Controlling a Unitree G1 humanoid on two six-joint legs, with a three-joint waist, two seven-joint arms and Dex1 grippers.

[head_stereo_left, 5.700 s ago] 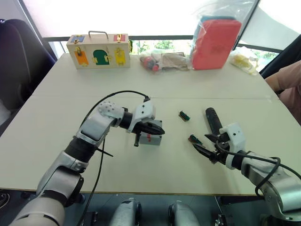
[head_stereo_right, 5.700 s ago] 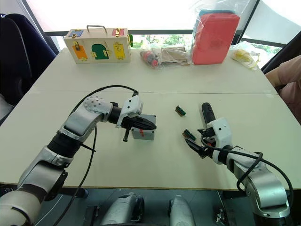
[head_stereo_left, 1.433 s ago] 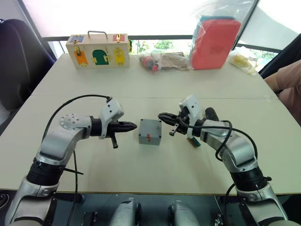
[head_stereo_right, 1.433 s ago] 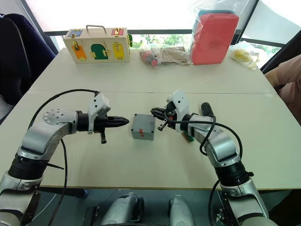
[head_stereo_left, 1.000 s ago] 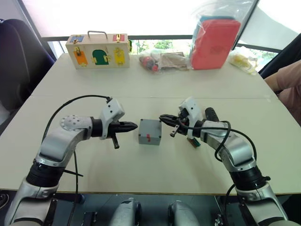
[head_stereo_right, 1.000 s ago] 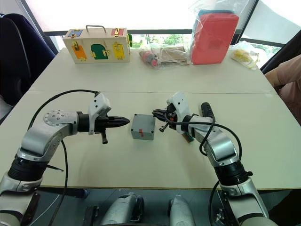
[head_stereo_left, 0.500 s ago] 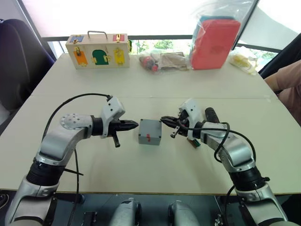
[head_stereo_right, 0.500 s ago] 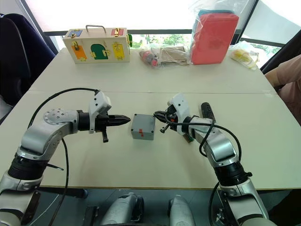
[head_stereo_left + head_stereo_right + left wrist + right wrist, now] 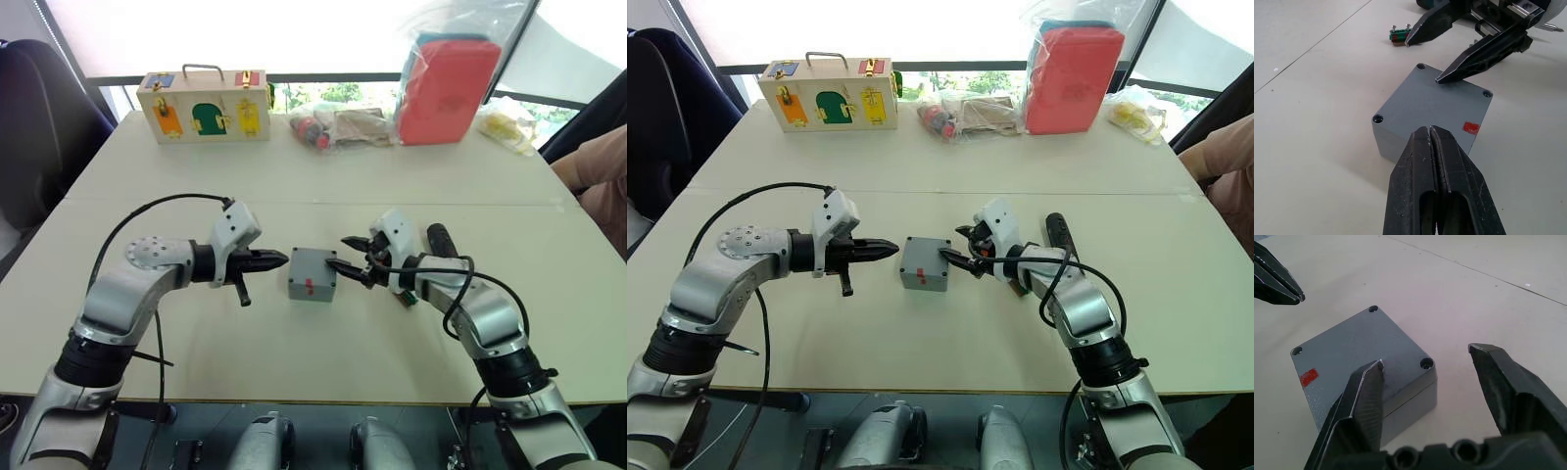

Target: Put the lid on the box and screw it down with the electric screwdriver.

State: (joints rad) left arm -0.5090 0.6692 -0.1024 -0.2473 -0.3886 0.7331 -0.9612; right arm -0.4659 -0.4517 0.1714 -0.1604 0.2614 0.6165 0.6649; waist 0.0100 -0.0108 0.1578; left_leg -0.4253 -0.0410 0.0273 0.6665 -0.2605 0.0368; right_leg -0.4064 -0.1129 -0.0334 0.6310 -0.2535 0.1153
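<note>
**Lid seated, right gripper reaching over the box corner**

Box (image 9: 313,274) sits on the pale table (image 9: 294,352) between the two arms, with the lid (image 9: 1359,345) already lying flat on top; the seam between lid and body shows along the side wall in the right wrist view, and the corner holes look dark, so the screws are probably not yet driven, though the holes are too small to be sure.

The right gripper (image 9: 1425,367) has its fingers spread wide. One finger lies over the lid's edge near a corner hole, the other hangs past the box's side over the table. That straddle suggests it is either pressing the lid square or about to clasp the box by its corner to hold it steady. Whether the finger actually touches the lid cannot be told.

The left gripper (image 9: 277,260) points at the box from the opposite side, fingers pressed together and holding nothing, its tip just short of the box's left wall. Placed so, it would act as a stop if the box were pushed from the right.

The electric screwdriver (image 9: 437,241) lies untouched on the table behind the right arm, near a small green-and-brown block (image 9: 1399,35). Screwing down remains to be done.
</note>
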